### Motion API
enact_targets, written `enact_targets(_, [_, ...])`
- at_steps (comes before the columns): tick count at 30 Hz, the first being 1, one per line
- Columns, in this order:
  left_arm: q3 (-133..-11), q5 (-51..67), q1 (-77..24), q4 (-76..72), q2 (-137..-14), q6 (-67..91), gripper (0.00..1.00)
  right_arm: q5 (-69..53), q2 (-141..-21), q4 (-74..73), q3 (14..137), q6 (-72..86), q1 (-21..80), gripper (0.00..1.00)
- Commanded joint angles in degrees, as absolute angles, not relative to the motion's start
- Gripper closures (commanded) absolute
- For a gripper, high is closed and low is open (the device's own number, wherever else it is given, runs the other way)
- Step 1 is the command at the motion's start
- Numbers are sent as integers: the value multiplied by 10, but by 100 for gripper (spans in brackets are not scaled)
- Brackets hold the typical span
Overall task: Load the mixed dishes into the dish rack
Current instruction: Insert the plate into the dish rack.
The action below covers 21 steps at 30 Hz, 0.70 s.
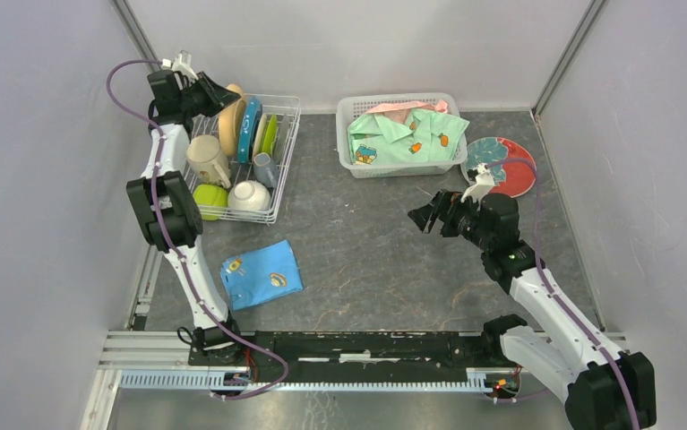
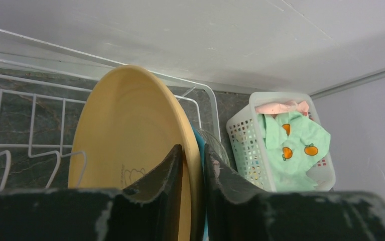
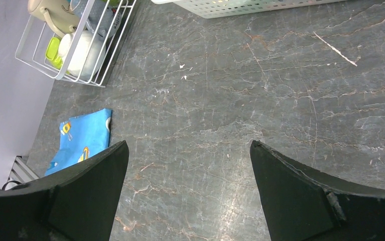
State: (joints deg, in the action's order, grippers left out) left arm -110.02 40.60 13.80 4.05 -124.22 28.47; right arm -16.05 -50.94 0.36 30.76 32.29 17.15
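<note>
The white wire dish rack [image 1: 287, 134] stands at the back left. Upright in it are an orange-tan plate [image 1: 229, 125], a blue plate [image 1: 250, 130] and a lime-green plate [image 1: 270, 134]. A beige mug [image 1: 207, 159], a green cup [image 1: 210, 199] and a white bowl [image 1: 250, 195] sit in front of them. My left gripper [image 1: 223, 94] is shut on the top rim of the orange-tan plate [image 2: 125, 130], one finger on each face. A red patterned plate [image 1: 505, 168] lies on the table at the back right. My right gripper [image 1: 425, 218] hangs open over bare table, holding nothing.
A white latticed basket [image 1: 357, 112] with green clothing stands at the back middle. A folded blue cloth [image 1: 261, 273] lies on the table in front of the rack. Grey walls close in the left, back and right sides.
</note>
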Motion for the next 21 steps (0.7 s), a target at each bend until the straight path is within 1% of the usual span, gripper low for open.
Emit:
enact_targets(1, [-1106,436,131,24,-1232,278,68,-167,-497,22,310,323,175,2])
enact_targets(6, [-1122,444,131,25,-1232,285,58,-154,-491,15,307,312,175,2])
enact_targets(10, [-1137,443,131,34,-1232,281,55,-142,-486,14,303,317,176,2])
enact_targets(16, [-1145,406,131,97,-1226,222,54,-164,-497,19,304,320,175,2])
enact_targets(19, [-1143,383,131,123,-1219,186,59,-166,-497,25,299,320,176,2])
enact_targets(21, [-1146,366,131,139,-1217,164,59,-170,-495,30,297,321,176,2])
